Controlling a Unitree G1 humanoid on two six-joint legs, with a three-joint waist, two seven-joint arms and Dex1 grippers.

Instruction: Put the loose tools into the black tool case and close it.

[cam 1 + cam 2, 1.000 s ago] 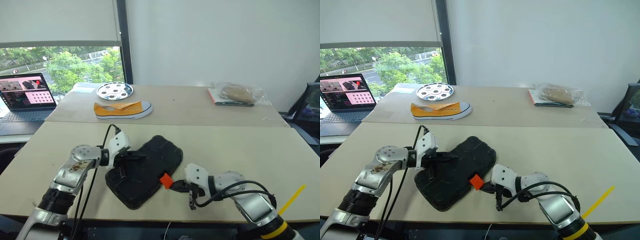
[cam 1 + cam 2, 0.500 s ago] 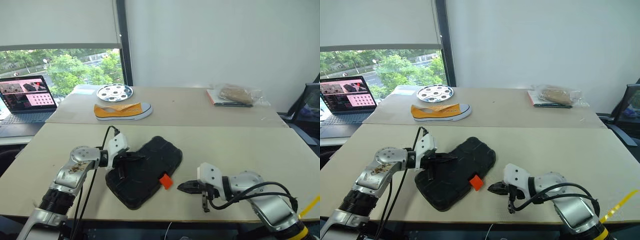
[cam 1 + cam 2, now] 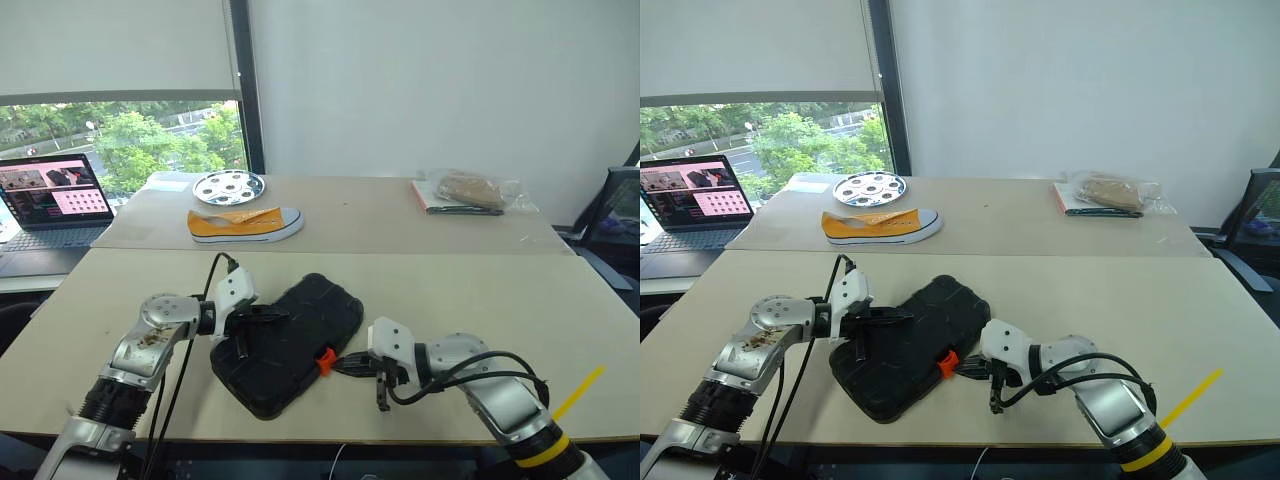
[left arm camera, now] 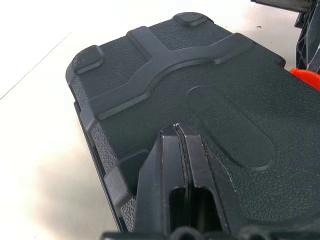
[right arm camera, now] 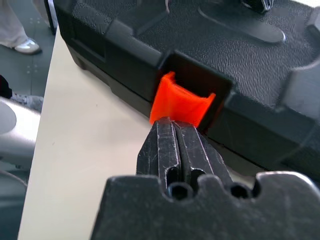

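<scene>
The black tool case (image 3: pixel 300 330) lies on the near table with its lid down. Its orange latch (image 3: pixel 325 360) sits on the front edge, facing my right arm. My right gripper (image 3: pixel 340 364) is shut, and its tips press against the latch (image 5: pixel 181 101). My left gripper (image 3: pixel 280 313) is also shut and empty, resting flat on the case's lid (image 4: pixel 210 75) near the left end. The loose tools are out of view.
A yellow sneaker (image 3: pixel 245 221) and a round white dish (image 3: pixel 229 185) lie on the far table. At the far left is an open laptop (image 3: pixel 55 200), and a bagged item (image 3: pixel 470 190) lies at the back right. A yellow strip (image 3: pixel 582 392) sticks up near my right forearm.
My right gripper pulled back to the right, away from the latch, then returned to press on it. The latch now sits flatter against the case. The left gripper stayed on the lid.
</scene>
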